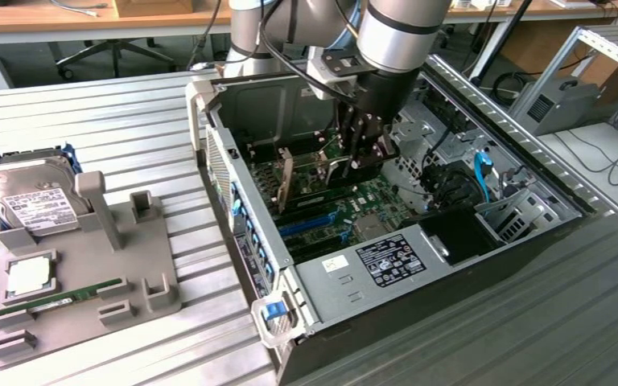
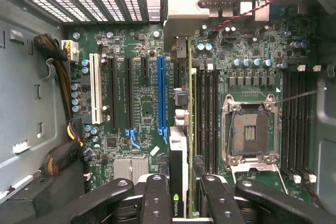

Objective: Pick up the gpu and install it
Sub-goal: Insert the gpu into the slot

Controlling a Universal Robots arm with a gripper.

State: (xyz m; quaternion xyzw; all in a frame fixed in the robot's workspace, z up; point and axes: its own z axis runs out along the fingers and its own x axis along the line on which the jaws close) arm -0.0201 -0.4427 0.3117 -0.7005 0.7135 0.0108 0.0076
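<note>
Slatted desk (image 1: 126, 112) is carrying an open case (image 1: 320, 281). Inside it, fingers (image 2: 157, 200) are clamping the gpu (image 2: 177, 182) edge-on just beside the blue slot (image 2: 161, 93), probably so that its edge is facing the board.

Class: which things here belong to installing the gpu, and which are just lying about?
Job: gpu, gripped by the fingers; motherboard; open computer case.
Lying about: hard drive, memory stick, processor chip, grey holder.

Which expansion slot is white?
The white slot, outermost in the row, next to the cable bundle; the others are black, bar one blue slot beside the gpu.
</note>
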